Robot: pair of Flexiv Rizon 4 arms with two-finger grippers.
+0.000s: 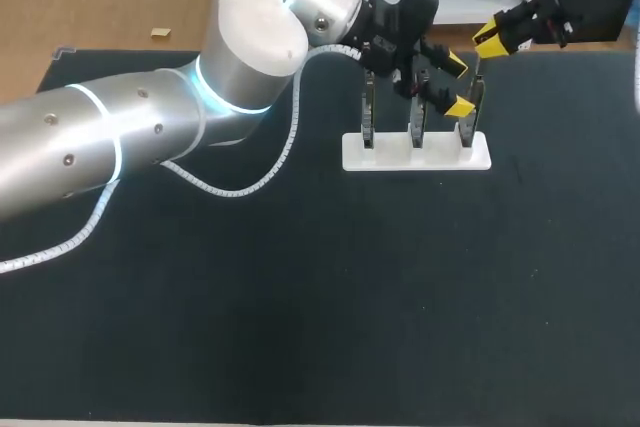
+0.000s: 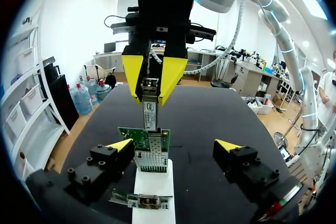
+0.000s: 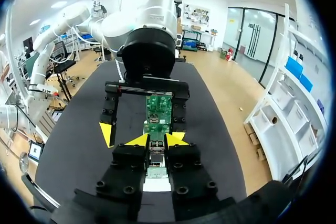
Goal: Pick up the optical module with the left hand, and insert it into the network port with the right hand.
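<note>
1. Above the white plastic stand (image 1: 415,159), the right claw (image 3: 157,141) is pinched tight on the thin silver metal optical module (image 2: 149,109). One yellow fingertip presses on each side of it.
2. The module hangs over the stand and points straight down at it. I think it is held this way so its end can slide into the silver metal network port (image 2: 152,156) on the green circuit board below it. I cannot tell if the module touches the port yet.
3. The left claw (image 2: 174,145) is spread wide and holds nothing. Its two fingers sit down by the stand, one on each side of that same board, and they do not touch it. It looks ready to steady the board if it wobbles.
4. The stand holds its boards up on their edges, likely so a port can be reached from above.
5. Counting: one module, one stand and two claws. Three green boards (image 1: 368,112), (image 1: 417,117), (image 1: 468,119) stand in a row on the stand. The stand sits on the black cloth surface (image 1: 300,327).
</note>
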